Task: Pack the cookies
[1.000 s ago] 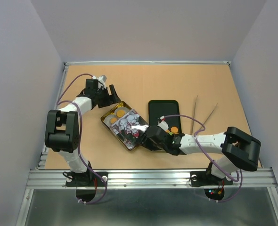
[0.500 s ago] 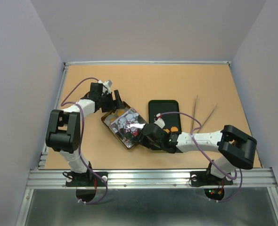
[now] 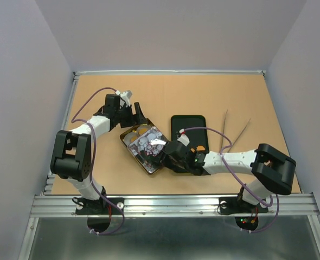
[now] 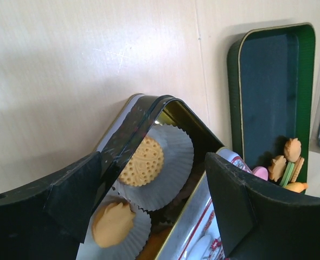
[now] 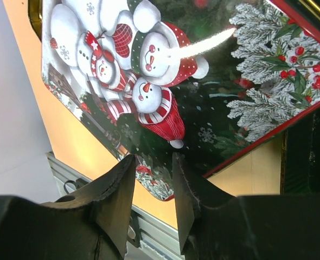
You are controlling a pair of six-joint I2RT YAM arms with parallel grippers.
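Since the earlier frame, the lid had slid further over the tin. Left claw stood wide astride the tin's far corner, cookies just below its gap. Right claw stood narrow at the lid's near corner; grip unclear. Closing remained, and stray cookies lay on the tray, mid-table.

Snowman-print lid, orange-brown cookies, blk tray
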